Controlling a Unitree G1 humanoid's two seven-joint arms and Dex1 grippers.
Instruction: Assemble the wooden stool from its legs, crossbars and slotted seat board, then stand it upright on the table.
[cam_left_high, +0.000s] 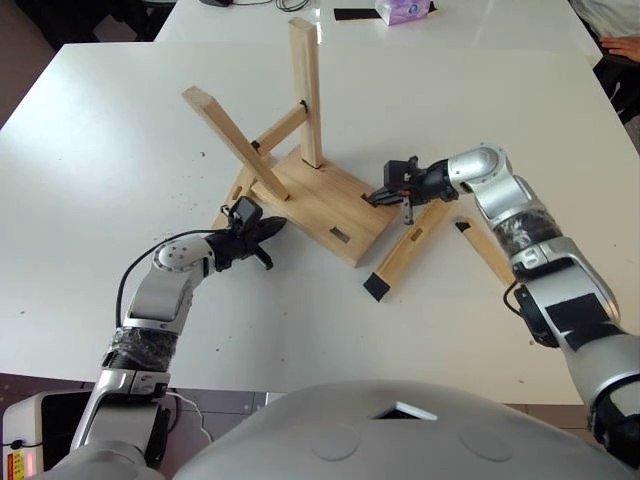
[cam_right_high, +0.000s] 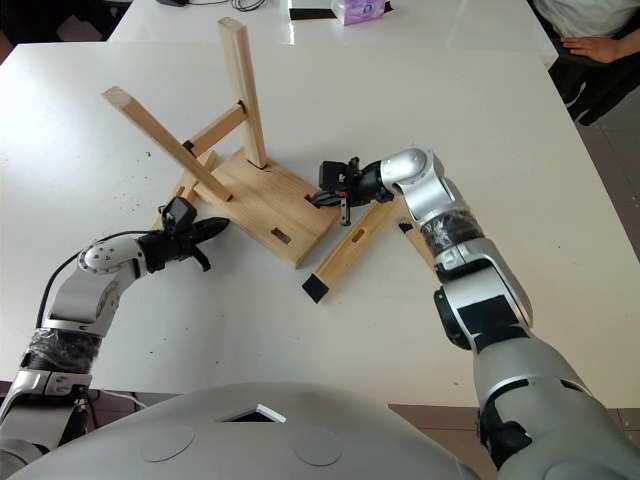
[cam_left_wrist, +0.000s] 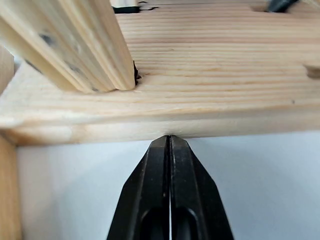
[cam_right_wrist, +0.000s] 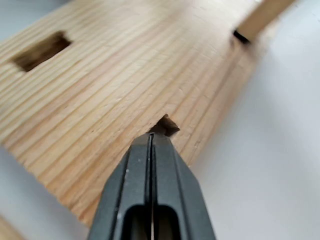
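Pine, pale and straight-grained, is what we are handling. In the left eye view the slotted seat board (cam_left_high: 322, 207) lies flat mid-tabletop (cam_left_high: 110, 130). Two legs are socketed into it: an upright leg (cam_left_high: 306, 90) and a tilted leg (cam_left_high: 232, 138) leaning toward 10 o'clock, with a crossbar (cam_left_high: 281, 127) bridging them. The left gripper (cam_left_high: 272, 228) sits at the board's 8 o'clock corner and the right gripper (cam_left_high: 374, 198) at its 3 o'clock edge.

The right eye view adds a loose leg (cam_right_high: 350, 245) lying just beside the board at 4 o'clock, with its dark-capped end toward 7 o'clock.

In the left wrist view that gripper's fingers are pressed together, holding nothing, with their tips touching the board's side edge below the tilted leg's socket.

In the right wrist view the fingers are likewise together and empty, with their tips at a leg slot near the board's edge. An empty slot (cam_right_wrist: 40, 50) lies open farther in.

We judge the wood stiff, light and dry, not slippery. The half-built frame looks top-heavy, and its joints may work loose. We would hold legs low, near their sockets, and take the loose leg around its middle.
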